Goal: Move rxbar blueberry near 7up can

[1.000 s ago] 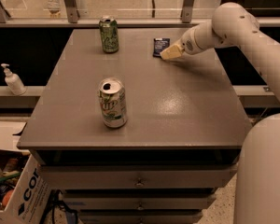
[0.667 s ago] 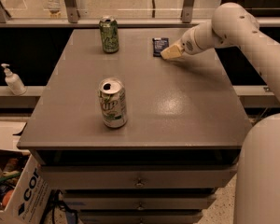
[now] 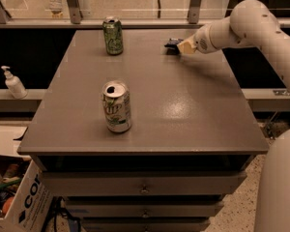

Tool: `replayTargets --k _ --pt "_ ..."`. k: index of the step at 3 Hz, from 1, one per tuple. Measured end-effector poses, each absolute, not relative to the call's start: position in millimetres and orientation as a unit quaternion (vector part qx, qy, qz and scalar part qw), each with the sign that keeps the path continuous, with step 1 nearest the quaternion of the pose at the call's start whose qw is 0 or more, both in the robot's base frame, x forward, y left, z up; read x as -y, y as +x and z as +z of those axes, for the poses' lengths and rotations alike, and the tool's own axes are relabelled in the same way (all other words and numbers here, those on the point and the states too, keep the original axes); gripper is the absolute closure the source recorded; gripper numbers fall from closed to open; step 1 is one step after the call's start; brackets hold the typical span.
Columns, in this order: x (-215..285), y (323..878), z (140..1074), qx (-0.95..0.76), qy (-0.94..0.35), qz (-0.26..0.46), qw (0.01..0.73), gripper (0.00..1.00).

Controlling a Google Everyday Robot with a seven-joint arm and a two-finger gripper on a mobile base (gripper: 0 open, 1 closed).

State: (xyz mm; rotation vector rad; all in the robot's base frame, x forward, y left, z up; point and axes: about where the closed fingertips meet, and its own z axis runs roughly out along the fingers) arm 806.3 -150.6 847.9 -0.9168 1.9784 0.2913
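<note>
The claw (image 3: 182, 46) hangs low over the far right part of the bench (image 3: 193, 115). Its tip is right at the dark blue snack bar (image 3: 172, 43), which lies on the bench top just to the claw's left (the claw is shut, but whether it is holding the bar cannot be told). The 7up can (image 3: 117, 106) stands upright well apart, forward and left of the claw. A darker green can (image 3: 113, 35) stands further left near the far edge.

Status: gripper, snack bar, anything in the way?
Gripper at far right of the table, at the blue bar. Bar far from the white can, front left. Green can far left, off the straight line.
</note>
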Motion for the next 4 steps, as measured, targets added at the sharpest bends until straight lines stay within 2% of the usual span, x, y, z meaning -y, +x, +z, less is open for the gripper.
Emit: replayTargets --k 2,4 --pt "162.8 788.6 895.2 -0.771 -0.376 0.144 0.494 1.0" --pt "169.0 731.8 898.9 -0.773 -0.42 0.179 0.44 1.0"
